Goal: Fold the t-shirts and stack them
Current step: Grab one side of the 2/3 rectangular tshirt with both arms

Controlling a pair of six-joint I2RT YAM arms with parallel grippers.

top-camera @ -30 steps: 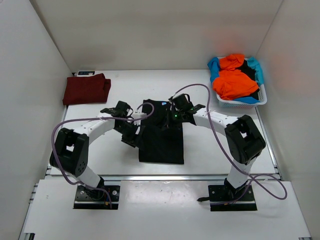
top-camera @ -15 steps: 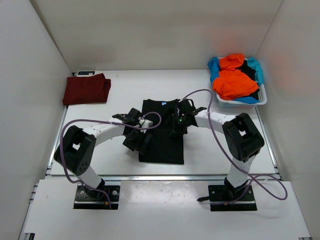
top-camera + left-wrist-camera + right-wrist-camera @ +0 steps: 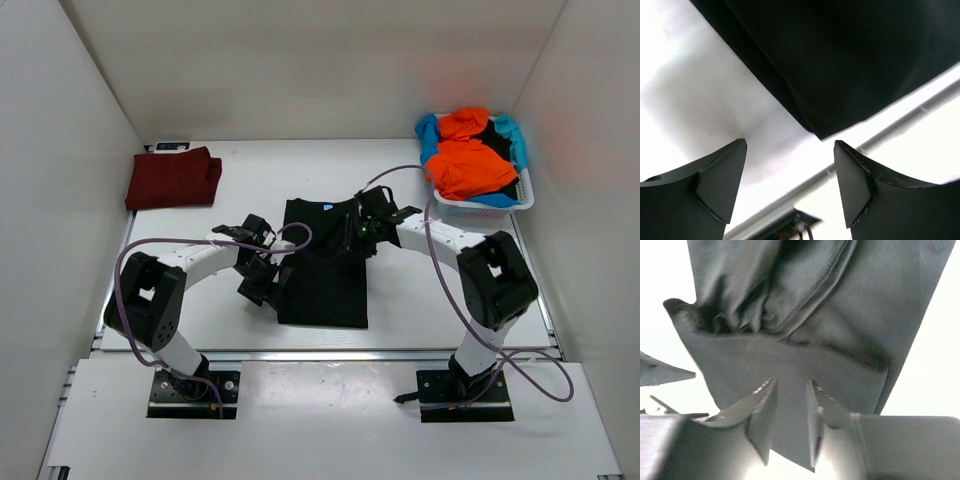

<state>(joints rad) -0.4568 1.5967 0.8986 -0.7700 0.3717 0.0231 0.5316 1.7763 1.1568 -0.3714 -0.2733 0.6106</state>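
Observation:
A black t-shirt (image 3: 322,270) lies on the table as a long folded strip between my two arms. My left gripper (image 3: 262,285) hovers at its lower left edge, open; the left wrist view shows that gripper (image 3: 790,145) holding nothing, with the shirt's corner (image 3: 840,60) just beyond it. My right gripper (image 3: 362,232) is at the shirt's upper right. In the right wrist view its jaws (image 3: 790,382) stand narrowly apart, with a flap of the black cloth (image 3: 790,315) lying between them. A folded dark red t-shirt (image 3: 172,178) lies at the far left.
A white lattice basket (image 3: 480,207) stands at the back right, holding orange (image 3: 465,165), light blue (image 3: 428,135) and black t-shirts. White walls close in the table on three sides. A metal rail (image 3: 330,353) runs along the near edge.
My right gripper has moved from over the shirt's middle to its upper right edge, and its jaws have parted. The raised cloth is still between them. My left gripper has shifted slightly, staying open.

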